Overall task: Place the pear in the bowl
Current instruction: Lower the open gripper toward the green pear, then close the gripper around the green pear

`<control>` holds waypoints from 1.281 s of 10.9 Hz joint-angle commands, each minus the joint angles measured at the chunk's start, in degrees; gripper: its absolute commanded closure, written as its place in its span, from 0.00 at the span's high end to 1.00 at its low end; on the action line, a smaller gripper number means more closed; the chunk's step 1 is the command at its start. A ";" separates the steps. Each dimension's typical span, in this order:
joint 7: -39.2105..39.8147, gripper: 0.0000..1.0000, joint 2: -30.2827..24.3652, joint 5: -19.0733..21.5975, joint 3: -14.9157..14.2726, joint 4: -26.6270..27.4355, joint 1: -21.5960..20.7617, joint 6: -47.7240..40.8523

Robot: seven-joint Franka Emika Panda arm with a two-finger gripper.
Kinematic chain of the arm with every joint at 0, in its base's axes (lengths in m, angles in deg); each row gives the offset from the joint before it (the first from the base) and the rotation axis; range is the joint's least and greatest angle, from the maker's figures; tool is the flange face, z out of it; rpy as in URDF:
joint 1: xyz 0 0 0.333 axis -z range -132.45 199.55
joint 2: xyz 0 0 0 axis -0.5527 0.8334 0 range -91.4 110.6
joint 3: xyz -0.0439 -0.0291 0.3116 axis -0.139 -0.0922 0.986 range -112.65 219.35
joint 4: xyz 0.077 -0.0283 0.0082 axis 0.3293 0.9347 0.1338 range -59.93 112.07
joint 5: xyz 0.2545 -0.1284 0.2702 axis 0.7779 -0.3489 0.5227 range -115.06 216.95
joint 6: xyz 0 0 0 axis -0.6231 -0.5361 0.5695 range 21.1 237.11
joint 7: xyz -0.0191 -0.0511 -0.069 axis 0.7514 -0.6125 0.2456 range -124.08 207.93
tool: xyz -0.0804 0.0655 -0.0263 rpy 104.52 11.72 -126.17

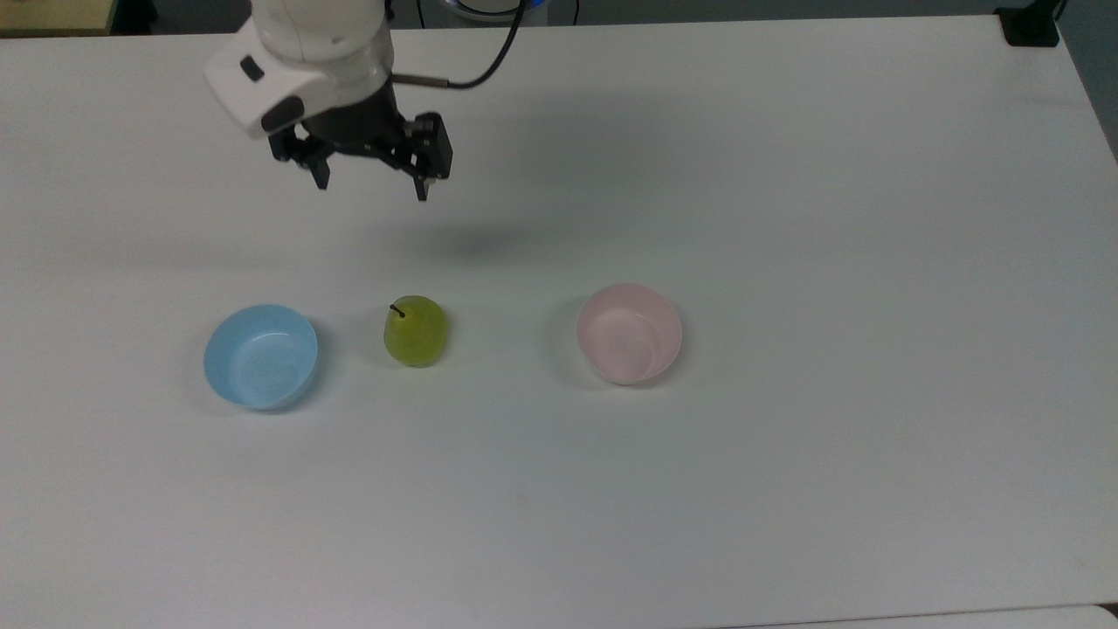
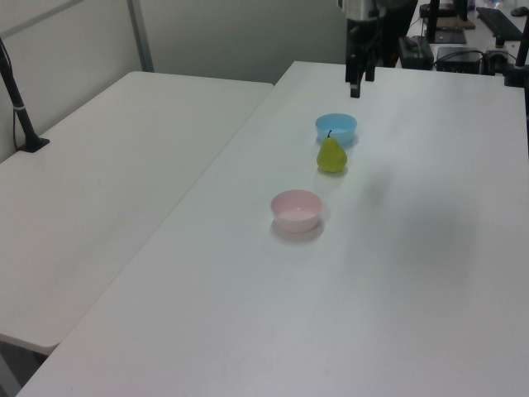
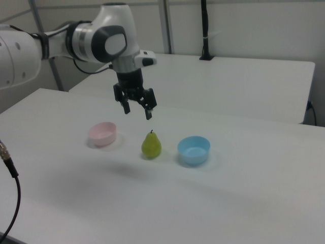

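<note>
Right view: end effector (image 3: 136,108) spread, empty, above pear (image 3: 151,145); bowl (image 3: 103,133) beside. Risk: glossy pear slips or topples if off-centre pinch.

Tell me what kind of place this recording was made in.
Probably a robotics lab or office workroom. A robot arm with its gripper open hangs over a plain white table with a staged pear, pink bowl and blue bowl; partitions and more white tables stand behind.

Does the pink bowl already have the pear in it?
No, in the top view the pear stands on the table between the blue bowl and the pink bowl, whose inside is bare.
</note>
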 commanded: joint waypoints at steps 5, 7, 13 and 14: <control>0.09 1.00 12.39 -0.13 0.29 0.62 -1.43 15.65; -0.09 1.00 14.25 -0.83 0.29 0.71 -2.05 17.33; 0.09 0.56 15.92 -6.46 0.29 0.88 -2.23 17.34; -0.44 0.41 15.84 -6.29 0.29 0.80 -2.23 17.34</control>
